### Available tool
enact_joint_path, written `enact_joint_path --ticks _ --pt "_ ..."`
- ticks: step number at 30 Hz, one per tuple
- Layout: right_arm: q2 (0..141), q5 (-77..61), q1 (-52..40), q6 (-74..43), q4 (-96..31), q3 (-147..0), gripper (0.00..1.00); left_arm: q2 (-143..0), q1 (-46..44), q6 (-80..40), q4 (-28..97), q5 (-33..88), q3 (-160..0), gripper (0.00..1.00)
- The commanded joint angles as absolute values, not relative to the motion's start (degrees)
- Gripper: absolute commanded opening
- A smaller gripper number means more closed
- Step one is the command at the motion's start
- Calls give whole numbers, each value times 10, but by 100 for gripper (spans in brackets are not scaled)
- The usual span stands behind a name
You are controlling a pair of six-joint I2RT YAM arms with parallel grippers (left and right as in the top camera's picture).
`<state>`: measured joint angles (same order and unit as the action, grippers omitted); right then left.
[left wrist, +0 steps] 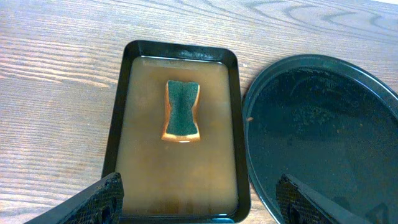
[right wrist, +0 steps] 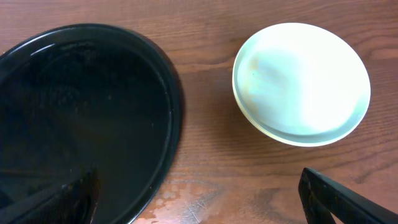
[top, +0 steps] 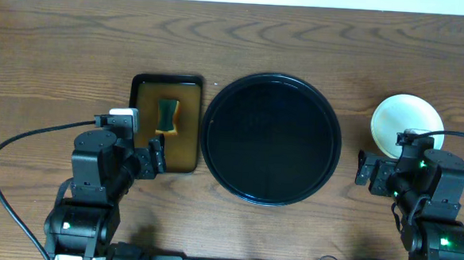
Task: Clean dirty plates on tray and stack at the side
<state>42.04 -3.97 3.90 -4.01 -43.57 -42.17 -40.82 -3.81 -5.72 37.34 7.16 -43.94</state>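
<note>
Round black tray at desk centre carries no plates. Plates sit stacked on the bare desk to its right, near the rim but not touching it. Pale mint plate on top, a second rim showing under it; can't read the total count. Top plate looks clean. There may be a faint tan tint near its left edge, can't confirm.

Judgement: clean-and-stack looks done, task at or near its end.

Left end effector: jaws wide, holding nothing, over the near end of the rectangular tray. Green-topped sponge lies on that tray's brown floor, towards the far half. Right end effector: jaws wide, empty, just near-side of the stack.

Next move, if any: check that tint. If it's real, right takes the top plate by its rim and left fetches the sponge. If not, retract both arms.

In the way:
- right arm overhangs the stack's near edge in the overhead view
- wet blotches on the desk by the round tray's near rim
- cables loop near the bases, the right one crossing over the plates in the overhead view
</note>
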Motion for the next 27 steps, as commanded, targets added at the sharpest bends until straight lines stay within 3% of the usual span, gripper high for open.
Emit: enact_joint_path --ticks 1,17,27 --pt "420 -32 36 -44 -435 -418 99 -408 -37 -47 372 75 -436 79" --pt "347 -17 35 -27 -418 -407 99 -408 -37 -47 372 75 -436 79" --pt "161 -15 -9 39 -194 -260 99 -408 -37 -47 372 75 -436 80"
